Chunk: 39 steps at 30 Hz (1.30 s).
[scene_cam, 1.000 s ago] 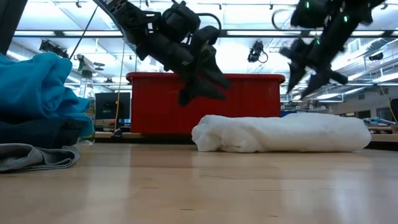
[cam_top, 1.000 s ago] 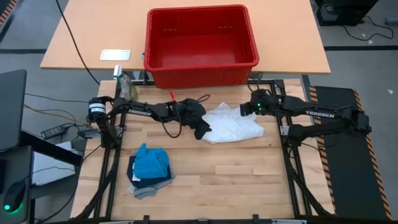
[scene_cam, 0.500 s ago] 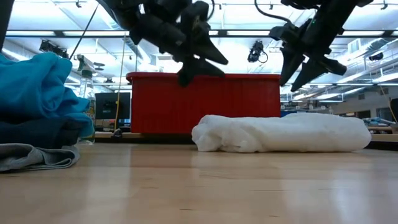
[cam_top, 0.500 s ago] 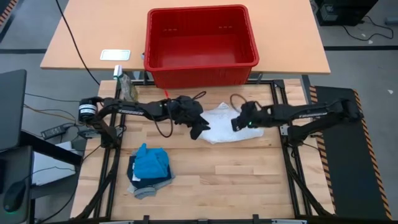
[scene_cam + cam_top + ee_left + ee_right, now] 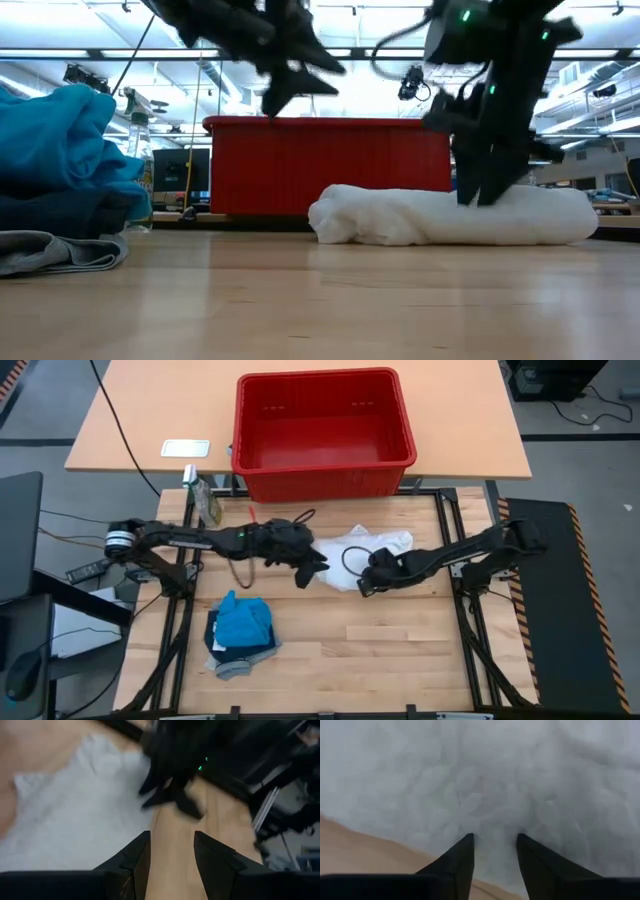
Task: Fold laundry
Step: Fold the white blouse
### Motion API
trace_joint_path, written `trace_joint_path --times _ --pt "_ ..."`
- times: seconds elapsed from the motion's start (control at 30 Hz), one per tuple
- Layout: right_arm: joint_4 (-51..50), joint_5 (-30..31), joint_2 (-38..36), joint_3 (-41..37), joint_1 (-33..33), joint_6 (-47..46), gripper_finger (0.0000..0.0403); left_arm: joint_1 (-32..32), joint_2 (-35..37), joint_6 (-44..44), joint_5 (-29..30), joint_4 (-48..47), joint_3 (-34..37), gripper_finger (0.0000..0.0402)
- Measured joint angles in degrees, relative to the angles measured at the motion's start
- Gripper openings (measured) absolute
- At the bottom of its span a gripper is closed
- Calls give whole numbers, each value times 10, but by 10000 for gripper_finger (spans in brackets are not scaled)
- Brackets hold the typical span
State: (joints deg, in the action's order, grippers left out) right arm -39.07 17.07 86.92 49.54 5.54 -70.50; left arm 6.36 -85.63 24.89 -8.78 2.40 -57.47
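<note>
Step in hand: picking up white cloth (image 5: pixel 372 555), crumpled mid-surface near red basket (image 5: pixel 323 430). Right hand (image 5: pixel 494 851) spread, tips pressing cloth's near edge. Left hand (image 5: pixel 309 568) spread, empty, above cloth's left edge. Next: pinch edges, spread flat.

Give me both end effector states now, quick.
Left end effector: open, empty, above the table.
Right end effector: open, fingertips at the crumpled white cloth.
</note>
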Motion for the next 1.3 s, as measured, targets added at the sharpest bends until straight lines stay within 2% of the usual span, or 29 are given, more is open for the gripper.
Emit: trace_joint_path --times 0.2,0.37,0.5,0.6,0.73,0.87,0.97,1.03,1.17,1.3 --pt "101 -55 85 0 0 26 130 -32 112 24 89 0 62 153" --pt "279 -114 129 2 15 -8 118 -70 217 105 161 -20 135 152" --pt "359 -159 125 0 27 -27 117 -126 286 148 229 -21 177 153" --pt "378 -195 94 0 22 2 117 -157 316 158 276 -33 196 153" --pt "355 -222 42 0 -6 70 117 -165 321 165 308 -61 204 153" --pt "279 -185 -4 0 -54 143 117 -150 299 195 314 -57 205 153" --pt "200 -150 -11 0 -95 199 117 -145 281 228 314 -57 206 153" --pt "157 -149 -3 0 -117 235 116 -145 266 234 312 -57 204 153" --pt "104 -203 33 0 -136 291 116 -135 225 235 310 -56 205 148" --pt "77 -340 54 0 -123 259 116 -132 185 282 311 -44 205 143"
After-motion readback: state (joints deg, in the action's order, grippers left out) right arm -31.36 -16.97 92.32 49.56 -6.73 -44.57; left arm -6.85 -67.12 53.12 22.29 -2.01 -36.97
